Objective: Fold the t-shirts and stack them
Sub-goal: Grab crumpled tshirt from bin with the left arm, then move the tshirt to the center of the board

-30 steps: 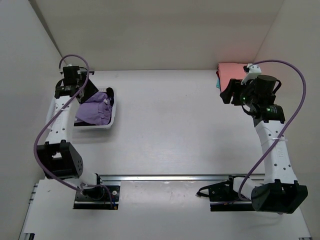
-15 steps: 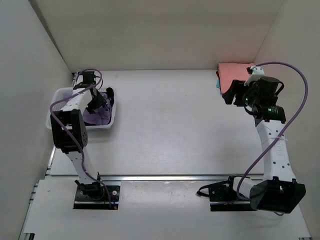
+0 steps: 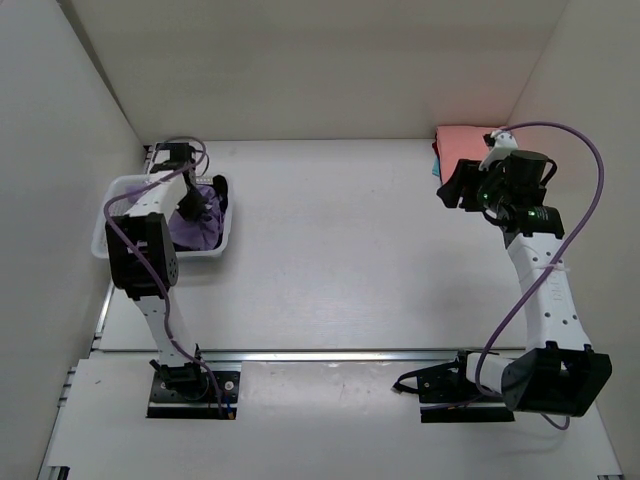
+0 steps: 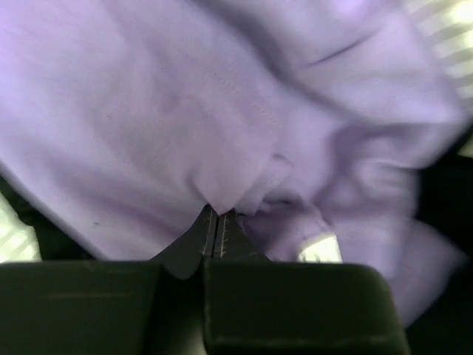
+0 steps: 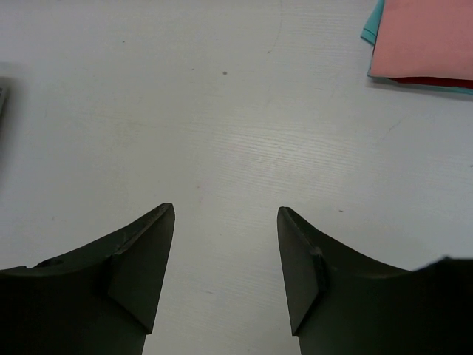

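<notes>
Fold of lilac t-shirt (image 4: 185,111) pinched in left gripper (image 4: 215,223) inside basket (image 3: 200,253); right gripper (image 5: 225,211) spread over table (image 5: 148,89).

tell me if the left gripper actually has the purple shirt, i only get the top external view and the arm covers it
Observer: Yes. In the left wrist view the left gripper is shut on a raised fold of the lilac t-shirt.
Operator: any black cloth caught in there too
Observer: No. Only lilac cloth sits at the fingertips; the black cloth shows only at the left and right edges of that view.
Operator: and the right gripper, holding anything
Observer: No. In the right wrist view the right gripper is open, with only bare table between its jaws.
</notes>
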Action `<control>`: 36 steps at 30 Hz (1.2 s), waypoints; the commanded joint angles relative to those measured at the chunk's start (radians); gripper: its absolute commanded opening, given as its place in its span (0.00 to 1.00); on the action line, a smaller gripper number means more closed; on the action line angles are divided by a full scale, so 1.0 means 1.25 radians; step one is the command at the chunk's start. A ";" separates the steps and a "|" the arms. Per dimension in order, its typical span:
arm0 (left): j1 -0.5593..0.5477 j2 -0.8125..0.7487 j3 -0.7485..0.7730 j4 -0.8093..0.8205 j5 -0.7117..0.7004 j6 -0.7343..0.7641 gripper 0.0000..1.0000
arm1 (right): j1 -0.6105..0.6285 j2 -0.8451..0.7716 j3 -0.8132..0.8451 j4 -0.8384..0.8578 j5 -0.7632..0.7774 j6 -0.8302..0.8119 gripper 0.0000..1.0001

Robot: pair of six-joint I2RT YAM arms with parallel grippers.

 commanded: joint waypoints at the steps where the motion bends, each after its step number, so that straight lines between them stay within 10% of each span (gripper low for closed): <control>1: -0.029 -0.108 0.195 -0.038 -0.095 -0.025 0.00 | 0.013 -0.008 0.029 0.041 -0.019 0.025 0.55; 8: -0.226 -0.192 0.580 0.126 0.060 0.146 0.00 | 0.003 -0.052 -0.022 0.063 -0.042 0.074 0.50; 13: -0.272 -0.254 0.493 0.358 0.415 -0.004 0.00 | 0.013 -0.093 -0.055 0.089 -0.058 0.099 0.47; 27: -0.298 -0.261 0.237 0.362 0.677 -0.062 0.00 | 0.025 -0.159 -0.114 0.101 -0.037 0.126 0.47; 30: -0.282 -0.295 0.086 0.329 0.629 -0.066 0.35 | 0.050 -0.144 -0.122 0.088 -0.036 0.117 0.53; 36: -0.191 -0.342 -0.166 0.416 0.670 -0.203 0.56 | 0.139 -0.045 -0.119 0.056 -0.013 0.081 0.63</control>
